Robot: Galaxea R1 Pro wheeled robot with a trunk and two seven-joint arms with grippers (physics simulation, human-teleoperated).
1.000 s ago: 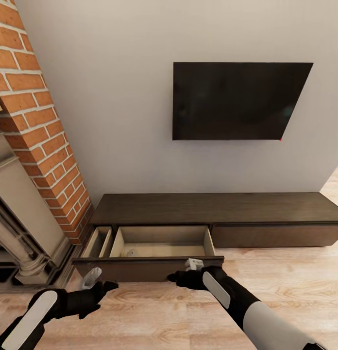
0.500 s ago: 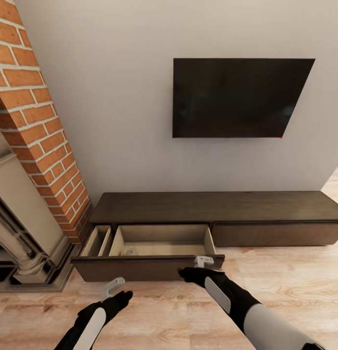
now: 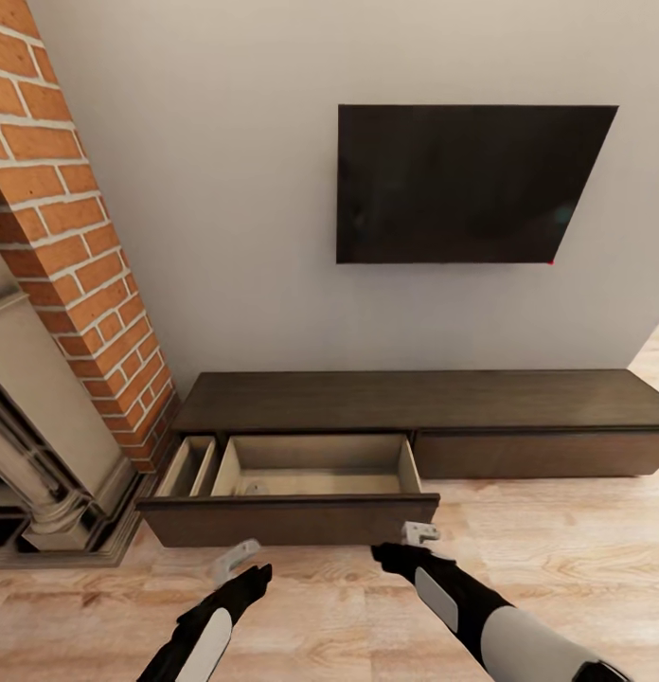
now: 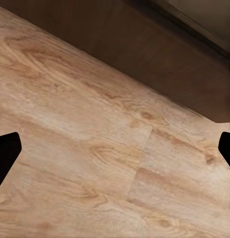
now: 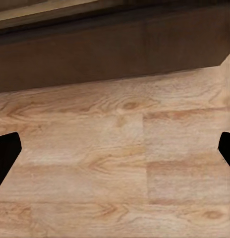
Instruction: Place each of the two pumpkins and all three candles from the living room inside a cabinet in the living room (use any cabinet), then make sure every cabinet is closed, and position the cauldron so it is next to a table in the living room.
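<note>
The cabinet (image 3: 434, 403) has its left drawer (image 3: 292, 516) pulled out, with a small greyish candle (image 3: 257, 489) lying inside. Both the left hand (image 3: 237, 559) and right hand (image 3: 420, 532) hover spread wide and empty over the floor (image 3: 576, 559) just before the drawer

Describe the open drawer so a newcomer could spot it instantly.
Under the wall-mounted black TV screen runs a long, low dark brown wood-grain cabinet. Its left drawer, nearest the red brick chimney column, is pulled out, showing a pale beige interior; the drawer front to its right sits flush.

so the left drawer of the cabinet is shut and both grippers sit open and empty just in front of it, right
Not quite: the left drawer of the cabinet is pulled open, as the head view shows. The left gripper and right gripper do sit open and empty just in front of it.
</note>
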